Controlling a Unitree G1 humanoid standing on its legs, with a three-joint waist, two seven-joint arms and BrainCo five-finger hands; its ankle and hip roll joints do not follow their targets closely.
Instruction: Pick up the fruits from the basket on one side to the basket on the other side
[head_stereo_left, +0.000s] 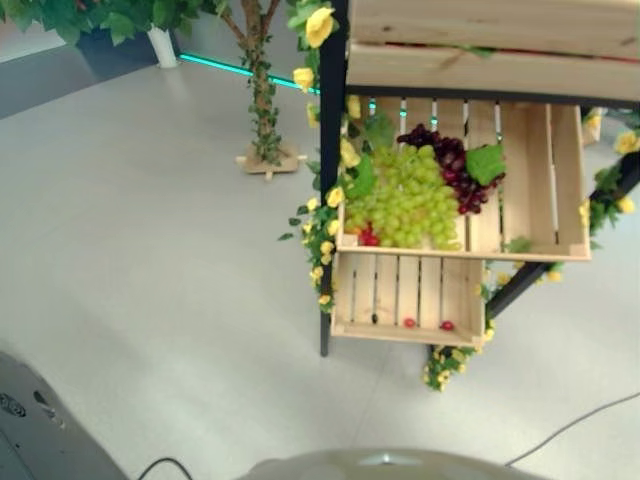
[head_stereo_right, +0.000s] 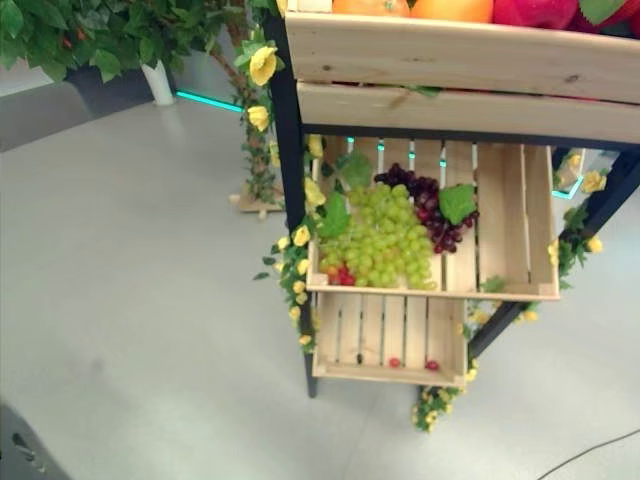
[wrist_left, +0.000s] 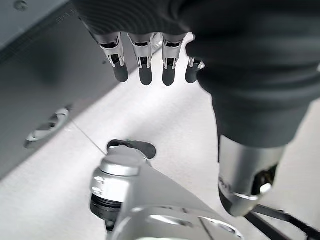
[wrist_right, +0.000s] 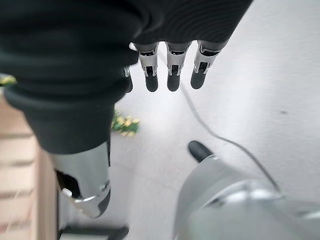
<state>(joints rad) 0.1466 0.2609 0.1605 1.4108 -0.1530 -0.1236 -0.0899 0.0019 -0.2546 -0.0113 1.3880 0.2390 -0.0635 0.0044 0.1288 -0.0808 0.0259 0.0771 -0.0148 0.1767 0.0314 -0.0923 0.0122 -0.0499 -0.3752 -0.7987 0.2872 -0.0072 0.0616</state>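
- Fingers (wrist_left: 145, 70) of the left hand (wrist_left: 240, 75) hang straight and relaxed in the left wrist view, holding nothing, with grey floor (wrist_left: 165, 125) past them.
- Right wrist view: the right hand (wrist_right: 75, 75) likewise has its fingers (wrist_right: 172, 72) extended and empty above the floor, with a sprig of yellow flowers (wrist_right: 122, 125) lying beyond them.
- Left eye view: a wooden crate (head_stereo_left: 530, 180) sits on the middle level of a black-framed shelf (head_stereo_left: 330, 150); green grapes (head_stereo_left: 410, 205) fill its left part, dark purple grapes (head_stereo_left: 455, 170) touch them at the back, and small red fruits (head_stereo_left: 368, 237) lie at its front left corner.
- A smaller lower crate (head_stereo_left: 400, 295) below holds two red fruits (head_stereo_left: 428, 324) along its front edge.
- Right eye view: an upper crate (head_stereo_right: 450, 65) carries orange fruit (head_stereo_right: 410, 8) and red fruit (head_stereo_right: 540, 10).
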